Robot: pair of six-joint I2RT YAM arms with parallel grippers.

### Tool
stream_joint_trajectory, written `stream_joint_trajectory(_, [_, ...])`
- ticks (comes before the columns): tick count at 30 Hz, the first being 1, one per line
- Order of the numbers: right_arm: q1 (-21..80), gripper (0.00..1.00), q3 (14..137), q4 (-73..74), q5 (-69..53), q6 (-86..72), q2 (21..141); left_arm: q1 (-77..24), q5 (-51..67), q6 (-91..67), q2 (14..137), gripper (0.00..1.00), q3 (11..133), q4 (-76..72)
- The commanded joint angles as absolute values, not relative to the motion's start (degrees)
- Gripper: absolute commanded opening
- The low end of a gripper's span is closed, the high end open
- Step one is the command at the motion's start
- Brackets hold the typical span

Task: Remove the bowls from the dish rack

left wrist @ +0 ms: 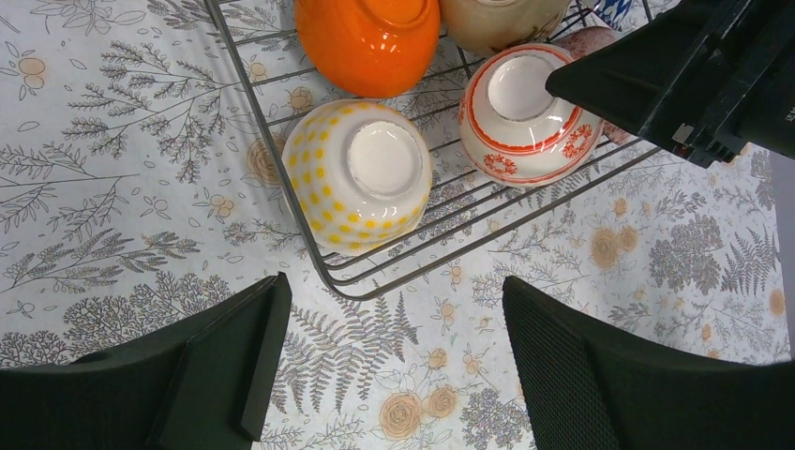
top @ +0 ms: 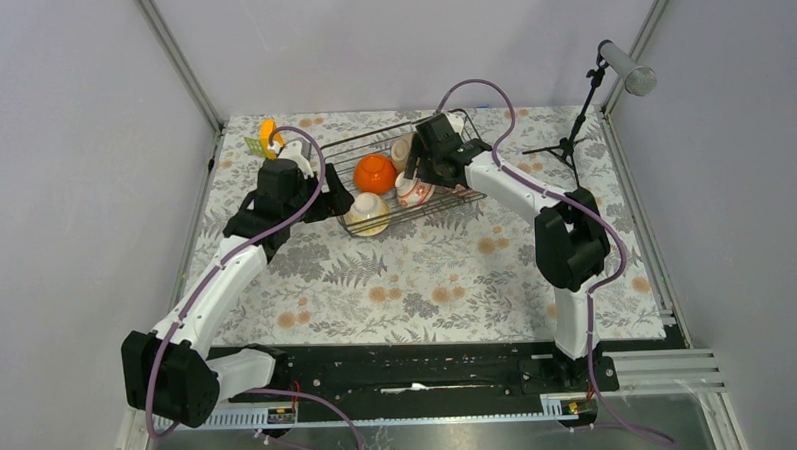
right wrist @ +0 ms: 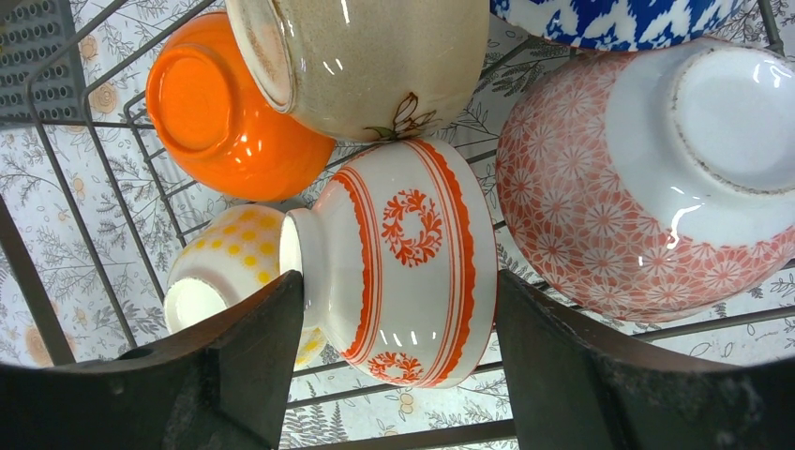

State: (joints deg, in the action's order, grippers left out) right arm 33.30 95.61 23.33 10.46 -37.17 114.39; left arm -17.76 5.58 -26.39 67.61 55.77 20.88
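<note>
On the floral table's (top: 427, 284) far side, the rack (top: 444, 208) holds all six bowls, each upside down or tipped. The left gripper (left wrist: 394, 366) hovers just outside the rack's near corner, fingers wide apart, nearest the yellow-dotted bowl (left wrist: 356, 175). The right gripper (right wrist: 398, 356) hangs over the red-lined bowl (right wrist: 412, 262), fingers apart, one on each side of it; they most likely grip it. The orange bowl (right wrist: 220, 112) and beige bowl (right wrist: 366, 66) lie beyond it, the pink bowl (right wrist: 600, 197) sits just beside it, and the blue bowl (right wrist: 619, 21) is past the pink.
</note>
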Motion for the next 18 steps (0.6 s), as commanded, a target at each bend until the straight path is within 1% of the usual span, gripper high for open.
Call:
stream_joint_trajectory(1, [34.0, 0.65, 98.9, 19.3, 11.3, -36.4, 109.3, -17.8, 5.7, -26.3, 67.8, 0.88, 57.2, 18.8])
stream_joint_trajectory(12, [34.0, 0.64, 98.3, 18.5, 12.4, -35.2, 108.8, -17.7, 5.6, -26.3, 67.7, 0.87, 57.3, 19.0])
stream_joint_trajectory(18, [33.9, 0.70, 96.2, 18.5, 14.2, -33.9, 110.5, -17.7, 5.8, -26.3, 67.6, 0.87, 57.4, 19.1])
